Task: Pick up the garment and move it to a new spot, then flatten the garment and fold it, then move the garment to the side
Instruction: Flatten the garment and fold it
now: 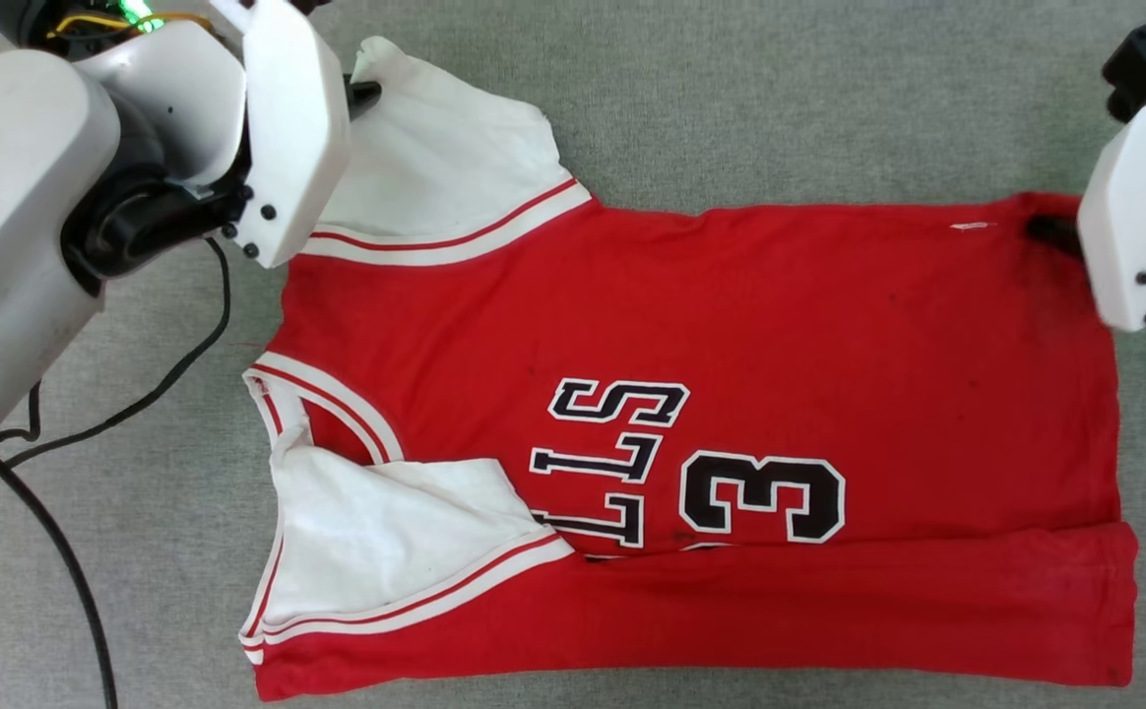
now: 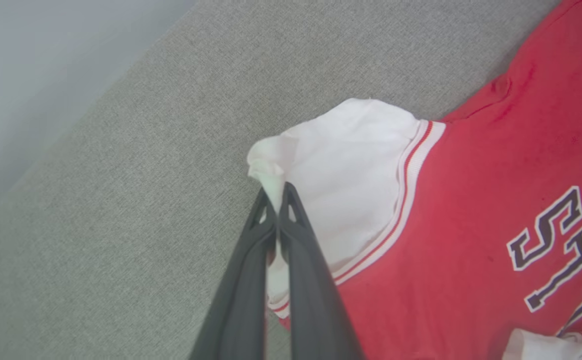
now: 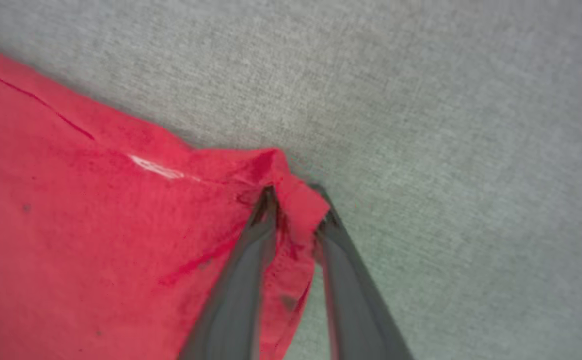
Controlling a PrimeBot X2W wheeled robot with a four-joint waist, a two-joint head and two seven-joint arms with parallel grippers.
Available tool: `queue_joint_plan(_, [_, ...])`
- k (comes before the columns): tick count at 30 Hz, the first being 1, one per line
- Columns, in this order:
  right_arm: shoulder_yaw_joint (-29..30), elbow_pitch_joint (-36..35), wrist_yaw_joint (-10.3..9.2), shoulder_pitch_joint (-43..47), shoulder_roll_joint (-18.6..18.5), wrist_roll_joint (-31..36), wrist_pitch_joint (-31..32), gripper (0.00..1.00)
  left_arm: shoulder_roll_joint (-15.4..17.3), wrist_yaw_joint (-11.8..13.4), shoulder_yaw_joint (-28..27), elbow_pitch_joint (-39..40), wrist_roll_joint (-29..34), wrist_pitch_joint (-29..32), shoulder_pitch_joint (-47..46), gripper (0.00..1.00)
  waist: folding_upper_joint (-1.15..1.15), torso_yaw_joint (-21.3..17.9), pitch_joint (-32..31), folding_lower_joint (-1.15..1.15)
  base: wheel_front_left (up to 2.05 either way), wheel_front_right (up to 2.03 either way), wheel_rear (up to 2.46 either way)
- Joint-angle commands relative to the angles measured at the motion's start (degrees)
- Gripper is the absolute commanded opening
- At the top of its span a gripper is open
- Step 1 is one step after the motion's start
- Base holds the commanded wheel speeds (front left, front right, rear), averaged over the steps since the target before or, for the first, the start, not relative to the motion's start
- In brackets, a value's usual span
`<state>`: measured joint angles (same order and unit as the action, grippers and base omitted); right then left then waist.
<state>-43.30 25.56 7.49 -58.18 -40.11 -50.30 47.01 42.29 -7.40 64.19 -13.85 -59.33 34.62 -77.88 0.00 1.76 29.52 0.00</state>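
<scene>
Garment (image 1: 731,325) flattened, near side folded over — left jaws clamped on far sleeve (image 2: 351,165), right jaws on hem corner (image 3: 298,202); second fold seemingly pending.

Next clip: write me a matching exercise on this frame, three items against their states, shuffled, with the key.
Items:
1. left hand
2. right hand
3. near sleeve

States:
A. lying folded in over the garment's black lettering
B. shut on the tip of the far white sleeve
C. shut on a red hem corner

Pairs: 1-B; 2-C; 3-A
</scene>
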Motion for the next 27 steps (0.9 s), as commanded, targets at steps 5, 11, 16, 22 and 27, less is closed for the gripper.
queue_joint_plan(5, [-1.4,-1.2,-0.01,2.0,-1.2,-2.4,-6.9,0.0,1.4,0.0,0.9,-0.4,-1.5,-3.2,1.7,0.0,0.0,-0.6,-5.2,0.0,0.0,0.0,0.0])
queue_joint_plan(11, [-5.2,-4.4,-0.01,5.2,-4.9,-3.3,-12.4,0.0,3.9,0.0,2.6,1.7,-2.6,-5.2,5.3,0.0,0.0,-0.7,-10.5,0.0,0.0,0.0,0.0])
queue_joint_plan(16, [-7.6,-7.3,-0.01,8.8,-7.2,-4.6,-16.3,0.0,6.0,0.8,3.8,4.9,-3.0,-7.0,9.8,0.0,0.0,-0.7,-13.9,0.0,0.0,0.0,0.0])
queue_joint_plan(22, [-10.1,-11.1,-0.01,14.4,-10.3,-5.9,-20.4,0.0,9.0,3.5,5.5,9.8,-2.8,-8.6,16.1,0.0,0.0,-0.5,-17.6,0.0,0.0,0.0,0.0])
queue_joint_plan(27, [-11.2,-12.5,-0.01,18.4,-11.6,-6.7,-22.1,0.0,11.5,6.1,6.2,13.9,-4.3,-9.9,21.2,0.0,0.0,-1.0,-19.3,0.0,0.0,0.0,0.0])
